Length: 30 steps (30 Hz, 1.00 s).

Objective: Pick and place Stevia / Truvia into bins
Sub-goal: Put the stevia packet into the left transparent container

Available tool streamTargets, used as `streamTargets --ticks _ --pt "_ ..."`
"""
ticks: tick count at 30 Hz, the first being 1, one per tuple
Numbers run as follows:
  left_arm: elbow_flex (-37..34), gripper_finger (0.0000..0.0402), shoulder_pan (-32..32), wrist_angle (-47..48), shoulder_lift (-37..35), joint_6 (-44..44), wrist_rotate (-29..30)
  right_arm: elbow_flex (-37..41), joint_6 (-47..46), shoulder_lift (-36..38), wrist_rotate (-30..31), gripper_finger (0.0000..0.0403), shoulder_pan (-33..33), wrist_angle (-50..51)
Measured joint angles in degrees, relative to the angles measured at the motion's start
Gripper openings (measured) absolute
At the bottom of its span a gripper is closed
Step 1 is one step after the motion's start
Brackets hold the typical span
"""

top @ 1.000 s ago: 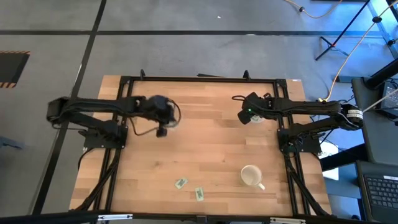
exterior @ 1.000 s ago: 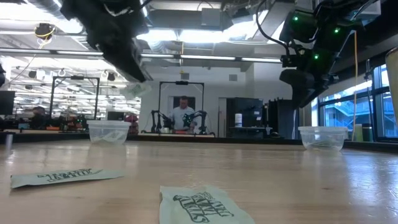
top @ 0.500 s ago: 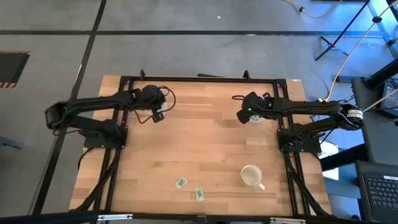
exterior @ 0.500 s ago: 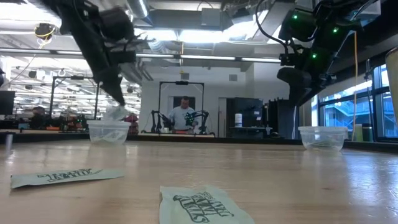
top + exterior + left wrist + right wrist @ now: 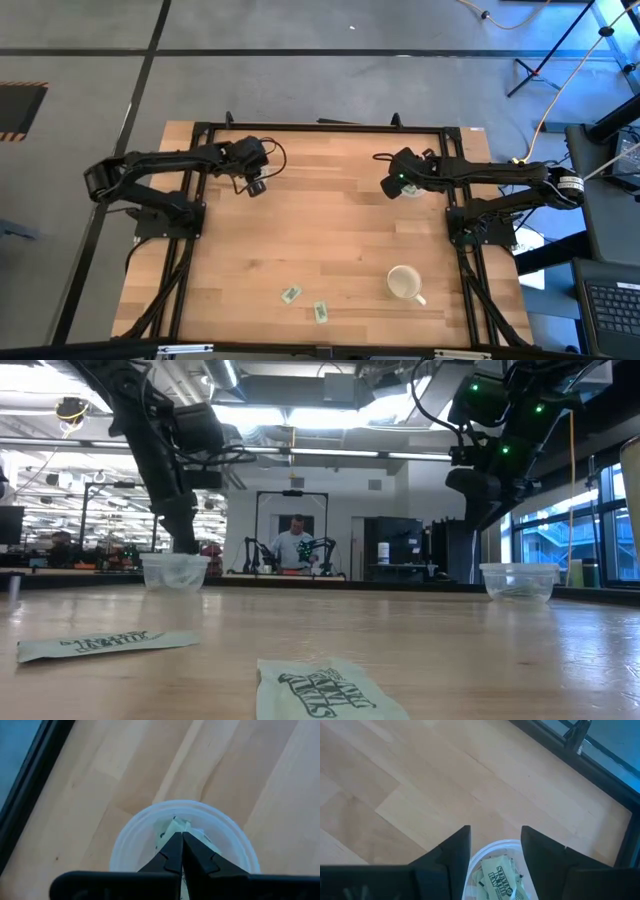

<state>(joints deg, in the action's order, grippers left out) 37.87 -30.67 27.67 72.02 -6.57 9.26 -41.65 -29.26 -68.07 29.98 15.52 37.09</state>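
My left gripper [image 5: 180, 837] is shut on a white-and-green Stevia packet [image 5: 175, 826] and stands straight over the left clear cup [image 5: 125, 845], at the table's far left [image 5: 255, 186]. In the low view its fingers reach down to that cup's rim [image 5: 175, 560]. My right gripper [image 5: 495, 832] is open and hovers over the right clear cup [image 5: 517, 845], which holds several packets [image 5: 496, 871]. Two more packets [image 5: 290, 295] [image 5: 320, 312] lie flat near the table's near edge, and they show close up in the low view [image 5: 105, 644] [image 5: 325, 688]. My left gripper pinches the packet between its two fingertips, coming from above and pointing down. Only a small white end [image 5: 176, 825] shows past the fingertips; the rest is hidden by the fingers. The packet hangs over the cup's opening, and whether it touches the packets inside I cannot tell.
A white mug [image 5: 403, 283] with a handle stands toward the near right of the table. Black frame rails run along the left, right and far edges [image 5: 320, 127]. The wide wooden middle [image 5: 320, 220] lies bare between the cups and the loose packets. A person stands far off in the room [image 5: 296, 545].
My left gripper has moved toward the table's far-left corner and down, carrying the packet from above and beside the left cup to right over its opening. It has stayed shut. The packet that hung above the rim half a second ago now sits lower, at the cup's mouth.
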Motion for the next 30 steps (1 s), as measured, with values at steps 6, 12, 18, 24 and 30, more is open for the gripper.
streamTargets --ticks 6,12,18,24,30 --pt "-0.02 0.0024 0.01 -0.66 1.64 -0.17 4.77 0.0 0.0 0.0 0.02 0.0178 -0.01 0.08" --pt "-0.02 0.007 0.01 -0.64 -0.8 -1.11 6.65 0.0 0.0 -0.02 0.0 0.0178 0.01 0.08" --pt "0.75 0.0109 1.97 -3.36 -6.62 -0.04 -4.53 0.0 0.02 -0.02 0.02 0.0178 0.01 0.1" --pt "0.77 0.0127 11.02 -12.07 -7.75 -0.36 -29.12 0.0 0.0 -0.02 0.02 0.0178 0.0 0.06" --pt "0.83 0.0127 24.96 -20.03 -4.18 -2.15 -27.49 0.0 0.0 -0.02 0.02 0.0178 0.01 0.04"
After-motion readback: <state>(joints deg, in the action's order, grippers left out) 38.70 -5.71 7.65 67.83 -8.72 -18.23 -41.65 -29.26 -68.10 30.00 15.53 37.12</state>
